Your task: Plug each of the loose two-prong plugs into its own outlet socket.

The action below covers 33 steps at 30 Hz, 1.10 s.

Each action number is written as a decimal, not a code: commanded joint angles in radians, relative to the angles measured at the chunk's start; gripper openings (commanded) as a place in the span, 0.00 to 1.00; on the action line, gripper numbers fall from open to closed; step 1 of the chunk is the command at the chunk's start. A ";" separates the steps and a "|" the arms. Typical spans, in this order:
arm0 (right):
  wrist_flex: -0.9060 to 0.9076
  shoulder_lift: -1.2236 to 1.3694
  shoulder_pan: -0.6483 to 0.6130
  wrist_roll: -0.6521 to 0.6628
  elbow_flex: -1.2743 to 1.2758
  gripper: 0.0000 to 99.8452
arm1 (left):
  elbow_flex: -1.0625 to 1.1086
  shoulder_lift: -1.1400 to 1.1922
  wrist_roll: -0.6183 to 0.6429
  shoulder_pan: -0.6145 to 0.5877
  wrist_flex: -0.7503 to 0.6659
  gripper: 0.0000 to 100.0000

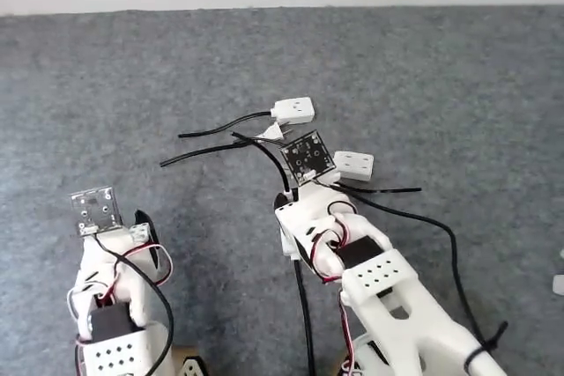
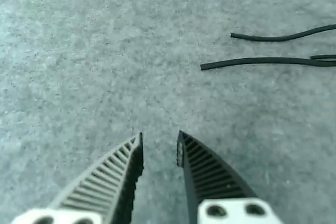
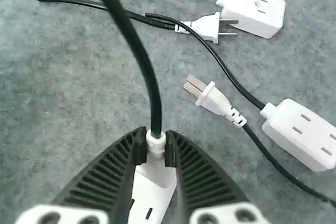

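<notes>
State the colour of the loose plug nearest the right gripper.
White; the plug shows best in the right wrist view.

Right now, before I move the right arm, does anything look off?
Yes: the right gripper is clamped on a white socket block at its cord end, not on a plug. The far plug and the near plug lie loose on the mat.

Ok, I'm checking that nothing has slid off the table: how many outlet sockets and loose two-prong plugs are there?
Outlet sockets: 3, two lying free and one gripped in the right end effector
Two-prong plugs: 2, both loose
Total: 5
</notes>
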 commanded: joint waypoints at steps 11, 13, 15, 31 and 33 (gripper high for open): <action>0.105 -0.004 -0.004 0.015 -0.044 0.01 | -0.042 0.021 -0.011 0.005 -0.041 0.10; 0.122 -0.004 -0.004 0.015 -0.048 0.01 | -0.042 0.021 -0.011 0.005 -0.041 0.10; 0.125 -0.004 -0.004 0.017 -0.048 0.01 | -0.042 0.021 -0.015 0.005 -0.041 0.10; 0.120 -0.004 -0.004 0.114 -0.043 0.01 | -0.059 0.029 -0.034 0.005 0.008 0.10; 0.102 -0.004 -0.004 0.135 -0.034 0.01 | -0.068 0.029 -0.035 0.005 0.032 0.10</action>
